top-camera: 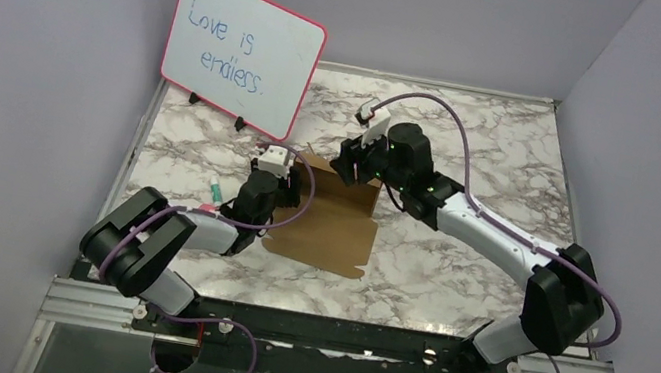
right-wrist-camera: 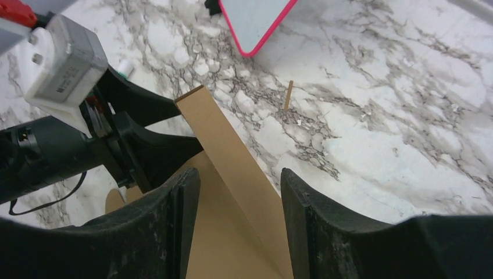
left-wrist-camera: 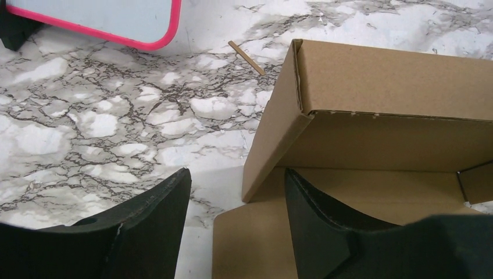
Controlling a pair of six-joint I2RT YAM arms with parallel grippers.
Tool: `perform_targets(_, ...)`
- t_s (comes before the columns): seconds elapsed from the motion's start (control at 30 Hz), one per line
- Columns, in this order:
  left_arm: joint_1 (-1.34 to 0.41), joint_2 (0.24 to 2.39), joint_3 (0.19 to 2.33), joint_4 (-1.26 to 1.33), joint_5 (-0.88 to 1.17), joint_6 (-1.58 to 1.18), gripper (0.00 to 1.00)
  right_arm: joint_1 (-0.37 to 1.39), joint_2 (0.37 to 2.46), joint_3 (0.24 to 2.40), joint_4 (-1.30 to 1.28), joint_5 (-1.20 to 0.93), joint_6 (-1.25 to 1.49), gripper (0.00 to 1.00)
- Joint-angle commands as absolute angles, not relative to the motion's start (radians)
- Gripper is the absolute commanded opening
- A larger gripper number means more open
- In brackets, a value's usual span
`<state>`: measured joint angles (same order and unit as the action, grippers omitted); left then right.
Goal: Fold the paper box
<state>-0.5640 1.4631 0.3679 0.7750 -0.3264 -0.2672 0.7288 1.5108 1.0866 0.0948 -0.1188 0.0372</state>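
Now your left tool (left-wrist-camera: 237, 172) stands wide astride a raised wall of the paper box (left-wrist-camera: 383, 87); your right tool (right-wrist-camera: 239, 172) gapes likewise, unclamped, in the air above the box.

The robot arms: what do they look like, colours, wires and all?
The left arm and right arm share a look: white tube links, bulky black joints, a looping purple cable, a small white camera box at the wrist. The left gripper and right gripper each have two thick, curved black fingers.
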Motion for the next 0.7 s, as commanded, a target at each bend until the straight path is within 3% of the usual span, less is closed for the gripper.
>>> perform_targets(0.0,-0.552,1.497,0.357,0.904,-0.264,-0.238,0.61,0.720,1.575,1.170,0.010,-0.207,-0.005,0.58)
perform_targets(0.43,-0.513,1.600,0.369,1.031,-0.198,-0.219,0.58,0.690,1.677,1.207,-0.045,-0.276,-0.046,0.58)
perform_targets(0.67,-0.505,1.637,0.386,1.050,-0.225,-0.195,0.49,0.690,1.700,1.215,-0.067,-0.313,-0.044,0.55)
